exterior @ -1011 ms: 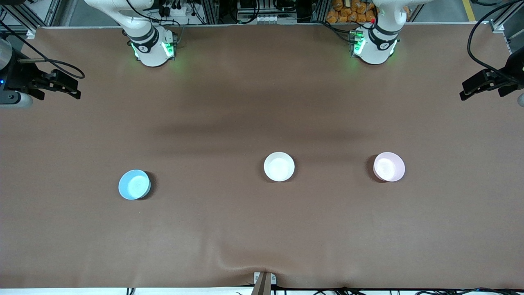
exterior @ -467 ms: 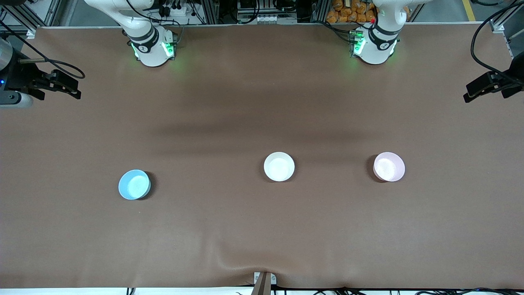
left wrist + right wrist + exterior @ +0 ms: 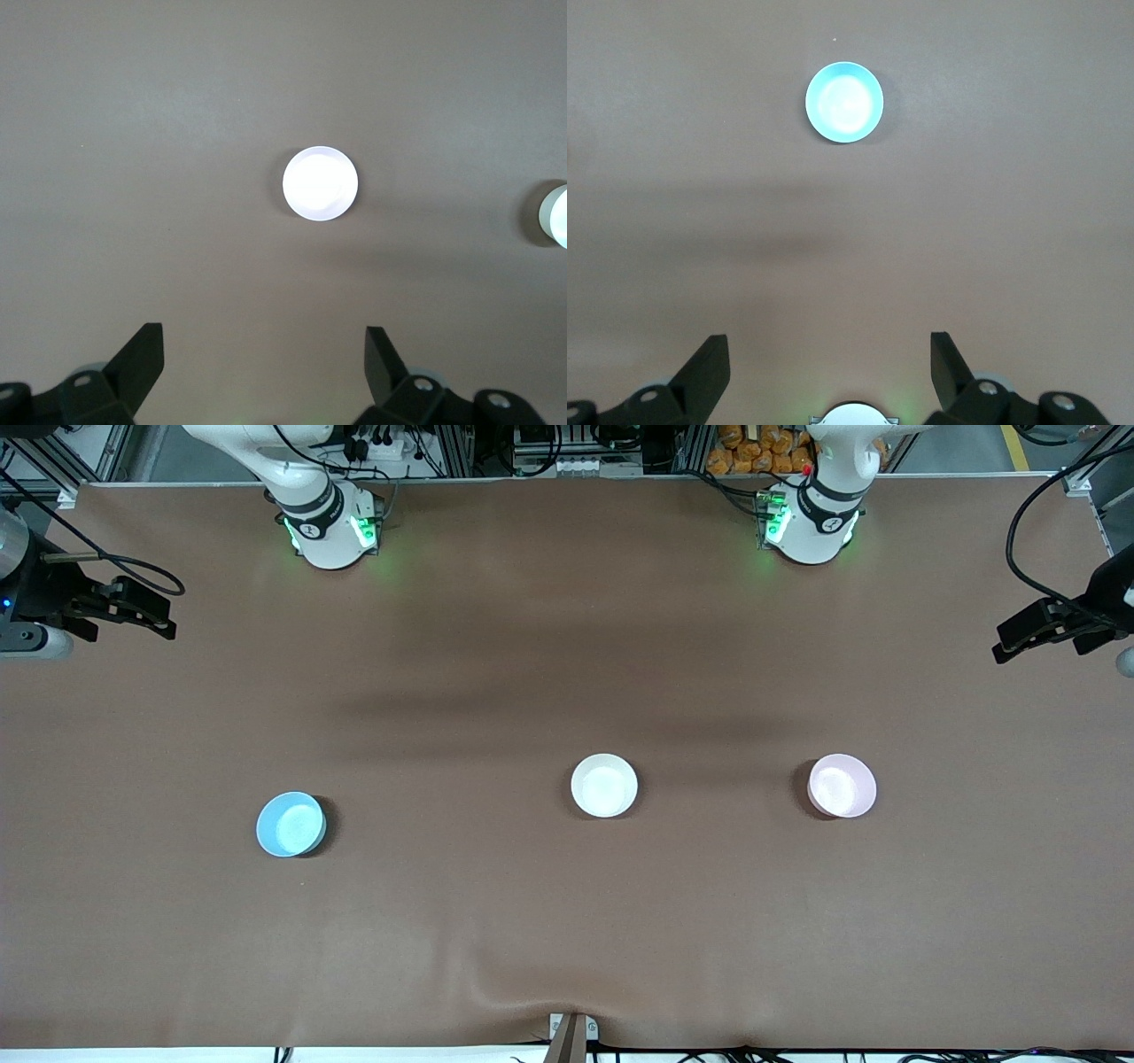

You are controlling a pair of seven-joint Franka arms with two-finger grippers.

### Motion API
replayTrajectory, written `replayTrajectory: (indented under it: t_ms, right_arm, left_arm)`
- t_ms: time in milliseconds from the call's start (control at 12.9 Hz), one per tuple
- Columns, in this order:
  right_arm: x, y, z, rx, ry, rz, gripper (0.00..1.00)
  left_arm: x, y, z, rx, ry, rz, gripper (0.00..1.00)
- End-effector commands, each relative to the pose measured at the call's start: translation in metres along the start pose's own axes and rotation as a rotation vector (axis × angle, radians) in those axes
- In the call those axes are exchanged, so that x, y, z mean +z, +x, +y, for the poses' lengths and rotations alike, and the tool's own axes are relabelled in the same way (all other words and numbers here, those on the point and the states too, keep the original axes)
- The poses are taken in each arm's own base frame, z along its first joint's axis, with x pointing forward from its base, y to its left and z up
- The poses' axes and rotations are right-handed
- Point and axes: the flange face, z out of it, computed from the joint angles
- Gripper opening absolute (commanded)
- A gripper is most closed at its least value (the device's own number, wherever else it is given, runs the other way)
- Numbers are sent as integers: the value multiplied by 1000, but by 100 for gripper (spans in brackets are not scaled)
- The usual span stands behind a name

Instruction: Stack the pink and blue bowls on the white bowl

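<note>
Three bowls stand apart and upright on the brown table. The white bowl (image 3: pixel 604 785) is in the middle. The pink bowl (image 3: pixel 842 786) stands beside it toward the left arm's end. The blue bowl (image 3: pixel 291 824) sits toward the right arm's end, slightly nearer the front camera. My left gripper (image 3: pixel 998 644) hangs open and empty high over the table's left-arm end. Its wrist view shows the pink bowl (image 3: pixel 321 183) well away from the left gripper (image 3: pixel 263 341), and the white bowl (image 3: pixel 556 215) at the edge. My right gripper (image 3: pixel 171 624) hangs open over the table's right-arm end. The blue bowl (image 3: pixel 844 101) lies well off from the right gripper (image 3: pixel 828 345).
The two arm bases (image 3: pixel 330 530) (image 3: pixel 811 524) stand along the table's edge farthest from the front camera. Cables and racks lie past that edge. A small bracket (image 3: pixel 571 1029) and a fold in the brown cover sit at the edge nearest the front camera.
My left gripper has shifted a little over its end of the table. The right arm and all three bowls have stayed put.
</note>
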Motion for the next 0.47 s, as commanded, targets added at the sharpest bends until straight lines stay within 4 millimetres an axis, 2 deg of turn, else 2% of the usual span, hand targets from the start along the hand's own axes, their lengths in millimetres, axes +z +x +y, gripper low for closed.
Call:
replayTrajectory:
  t_ms: [0, 389]
  right_arm:
    - [-1, -4, -1, 4, -4, 3, 100]
    - [-1, -4, -1, 4, -4, 6, 100]
  left_arm:
    - [1, -6, 5, 1, 15, 11, 100]
    - [9, -10, 4, -1, 17, 21, 100]
